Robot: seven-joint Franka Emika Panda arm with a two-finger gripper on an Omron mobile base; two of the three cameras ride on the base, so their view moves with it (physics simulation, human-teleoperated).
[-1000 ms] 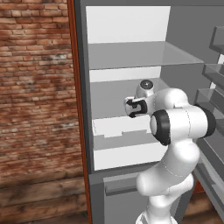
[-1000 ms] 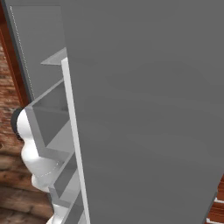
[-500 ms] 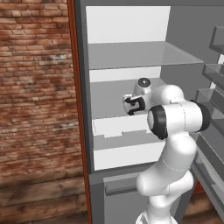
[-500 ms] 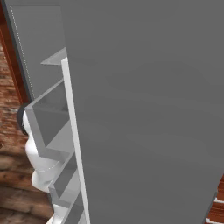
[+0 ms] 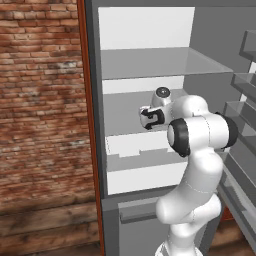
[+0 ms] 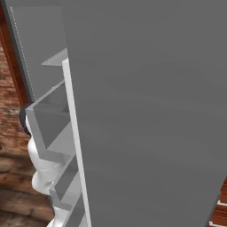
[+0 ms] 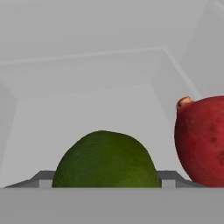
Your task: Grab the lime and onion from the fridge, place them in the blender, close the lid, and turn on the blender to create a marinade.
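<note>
My gripper (image 5: 146,119) reaches into the open fridge (image 5: 92,100), low over the middle shelf (image 5: 125,112). In the hand view the dark green lime (image 7: 105,159) sits right in front of the hand, between the two fingertips (image 7: 43,178), which stand close against its left and right sides; I cannot tell if they touch it. The jaws are apart. The reddish onion (image 7: 202,140), with a tan tip, rests on the same shelf just right of the lime, apart from it. The blender and its lid are out of view.
The fridge's open door (image 6: 146,111) with its racks (image 5: 245,95) stands close on the arm's right. A brick wall (image 5: 40,100) borders the fridge on the left. A glass shelf (image 5: 155,62) lies above the hand, and a white drawer (image 5: 135,145) below it.
The arm's elbow and forearm have swung slightly left and higher, while the hand has stayed over the middle shelf.
</note>
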